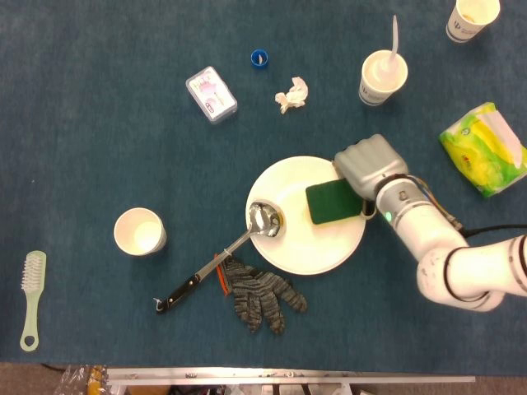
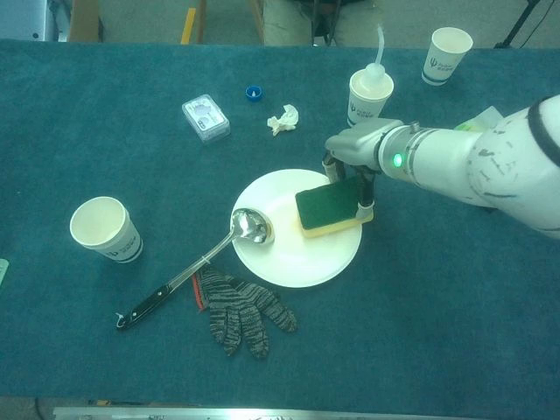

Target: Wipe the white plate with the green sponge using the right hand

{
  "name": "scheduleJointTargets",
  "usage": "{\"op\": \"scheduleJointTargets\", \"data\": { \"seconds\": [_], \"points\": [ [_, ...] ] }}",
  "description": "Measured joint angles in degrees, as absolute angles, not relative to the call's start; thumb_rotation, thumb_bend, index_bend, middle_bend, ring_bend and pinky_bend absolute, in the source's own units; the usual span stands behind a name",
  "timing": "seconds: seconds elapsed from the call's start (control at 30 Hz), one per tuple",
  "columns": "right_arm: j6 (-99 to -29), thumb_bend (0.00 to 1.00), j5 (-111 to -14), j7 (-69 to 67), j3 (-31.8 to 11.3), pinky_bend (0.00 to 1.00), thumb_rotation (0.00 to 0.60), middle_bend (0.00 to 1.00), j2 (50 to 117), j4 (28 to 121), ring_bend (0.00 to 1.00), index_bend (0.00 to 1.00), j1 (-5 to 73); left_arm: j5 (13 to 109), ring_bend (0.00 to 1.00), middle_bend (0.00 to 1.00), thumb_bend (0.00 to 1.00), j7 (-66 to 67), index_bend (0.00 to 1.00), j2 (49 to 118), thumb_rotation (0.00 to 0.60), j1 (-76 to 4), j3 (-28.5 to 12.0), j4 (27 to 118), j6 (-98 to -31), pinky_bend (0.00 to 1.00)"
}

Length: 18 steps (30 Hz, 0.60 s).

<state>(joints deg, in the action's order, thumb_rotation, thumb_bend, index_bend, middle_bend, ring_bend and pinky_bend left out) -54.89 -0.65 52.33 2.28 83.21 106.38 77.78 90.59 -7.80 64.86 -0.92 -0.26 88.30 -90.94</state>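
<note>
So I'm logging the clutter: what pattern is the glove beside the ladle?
The glove is mottled grey and black knit, clearest in the chest view.

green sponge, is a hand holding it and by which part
Yes. The right hand grips the green sponge by its right end, over the white plate. No left hand in view.

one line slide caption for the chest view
Right hand holds the green sponge on the white plate beside a ladle.
</note>
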Motion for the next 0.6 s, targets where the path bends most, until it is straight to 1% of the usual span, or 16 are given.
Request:
{"op": "scheduleJointTargets", "data": {
  "seconds": [0.37, 0.6],
  "points": [
    [-56.8, 0.12, 3.3, 56.6, 1.4, 0.47, 0.600, 0.34, 87.4, 105.6, 0.26, 0.45, 80.9, 90.6, 0.05, 0.21, 0.39, -9.2, 0.30, 65.1, 0.600, -0.6, -0.3, 87.3, -91.6, 0.09],
    [-58.2, 0.12, 4.6, 57.8, 2.1, 0.47, 0.600, 0.34, 86.9, 106.2, 0.26, 0.45, 81.0, 90.8, 0.05, 0.21, 0.39, -9.4, 0.30, 65.2, 0.600, -0.5, -0.3, 87.1, -91.7, 0.09]
  ]
}}
